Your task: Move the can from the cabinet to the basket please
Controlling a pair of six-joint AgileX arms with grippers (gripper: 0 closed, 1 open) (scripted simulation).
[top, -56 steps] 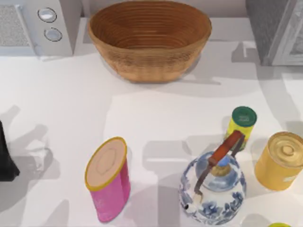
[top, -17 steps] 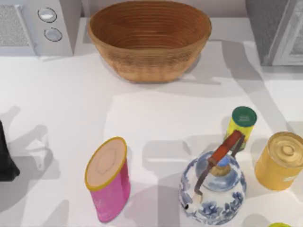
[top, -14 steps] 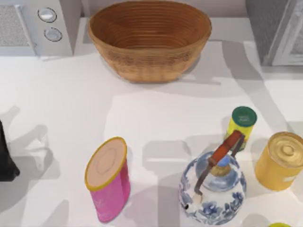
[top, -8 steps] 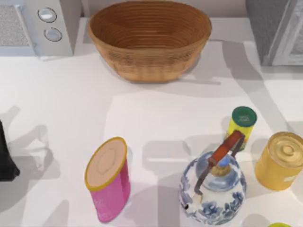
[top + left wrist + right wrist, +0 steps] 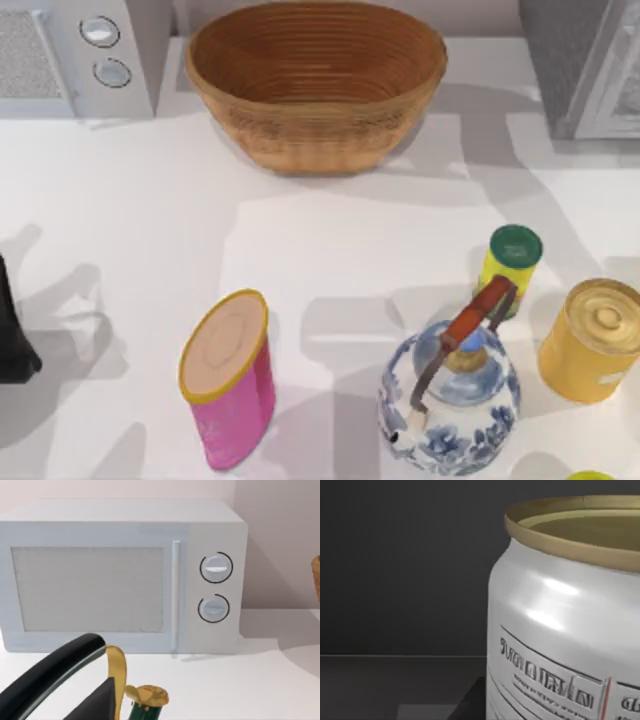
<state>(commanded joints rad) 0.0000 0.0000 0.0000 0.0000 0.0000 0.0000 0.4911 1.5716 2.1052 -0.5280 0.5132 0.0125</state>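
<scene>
The can is white-silver with a dull gold rim and red and black print. It stands very close to my right wrist camera, against the dark inner wall of the cabinet. From above, the grey speckled cabinet stands at the table's far right corner, and its inside is hidden. The woven brown basket sits at the far middle of the table with nothing in it. My left wrist camera faces the microwave from low over the table's left side.
A white microwave stands at the far left. Near the front are a pink canister, a blue-and-white kettle, a yellow bottle with green cap and a yellow tin. Part of my dark left gripper is at the left edge.
The shadows on the table beside the cabinet have shifted. None of the objects on the table has moved.
</scene>
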